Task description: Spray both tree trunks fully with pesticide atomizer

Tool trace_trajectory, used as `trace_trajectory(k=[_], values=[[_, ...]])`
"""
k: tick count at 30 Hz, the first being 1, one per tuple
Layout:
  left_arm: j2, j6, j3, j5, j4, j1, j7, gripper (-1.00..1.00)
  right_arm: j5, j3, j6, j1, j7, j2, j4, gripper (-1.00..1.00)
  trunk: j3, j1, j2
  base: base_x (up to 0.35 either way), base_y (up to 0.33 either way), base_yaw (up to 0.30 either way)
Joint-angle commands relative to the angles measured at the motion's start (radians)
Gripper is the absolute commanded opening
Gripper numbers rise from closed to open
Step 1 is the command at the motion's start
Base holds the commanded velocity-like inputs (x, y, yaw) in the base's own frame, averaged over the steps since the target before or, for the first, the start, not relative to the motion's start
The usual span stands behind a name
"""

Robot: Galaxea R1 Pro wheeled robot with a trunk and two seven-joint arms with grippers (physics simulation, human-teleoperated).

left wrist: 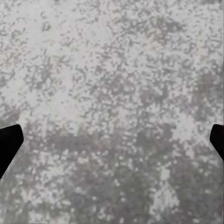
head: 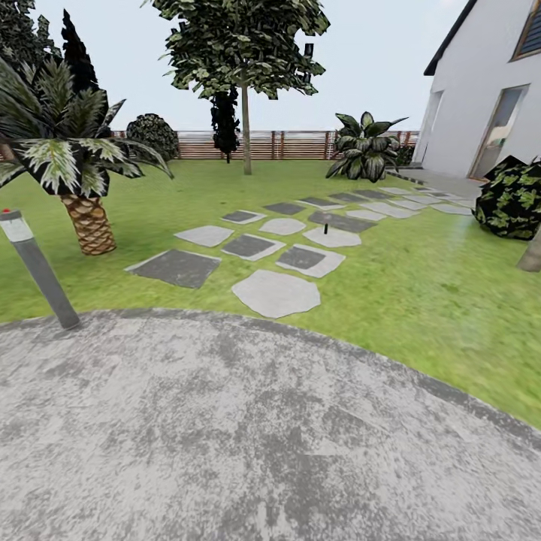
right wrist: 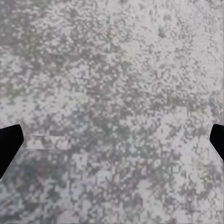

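The head view looks across the garden lawn. A tall tree with a straight pale trunk and jagged dark-green foliage stands near the back fence. The base of another thick pale trunk shows at the right edge. A small dark upright object stands among the stepping stones; it is too small to tell whether it is the atomizer. In the left wrist view my left gripper hangs over grey pavement, fingers wide apart and empty. My right gripper is likewise open over pavement, holding nothing.
Grey mottled pavement lies in front of me. A slanted grey bollard lamp and a palm stand at the left. Stepping stones lead toward the white house. A dark bush and a broad-leaf plant are at the right.
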Motion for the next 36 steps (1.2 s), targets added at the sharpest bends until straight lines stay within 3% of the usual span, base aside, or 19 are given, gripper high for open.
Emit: trace_trajectory(k=[1,24,36], values=[[0.0,0.0,0.0,0.0,0.0,0.0,0.0,1.0,0.0,0.0,0.0,0.0,0.0,0.0,0.0,1.0,0.0,0.0,0.0,0.34,0.0,0.0],[0.0,0.0,0.0,0.0,0.0,0.0,0.0,1.0,-0.002,0.0,0.0,0.0,-0.001,0.001,-0.001,1.0,0.0,0.0,0.0,0.34,0.0,-0.007],[0.0,0.0,-0.001,0.0,0.0,0.0,0.0,1.0,-0.002,0.0,0.0,0.0,-0.001,0.001,-0.001,1.0,0.0,0.0,0.0,0.34,0.0,-0.231]])
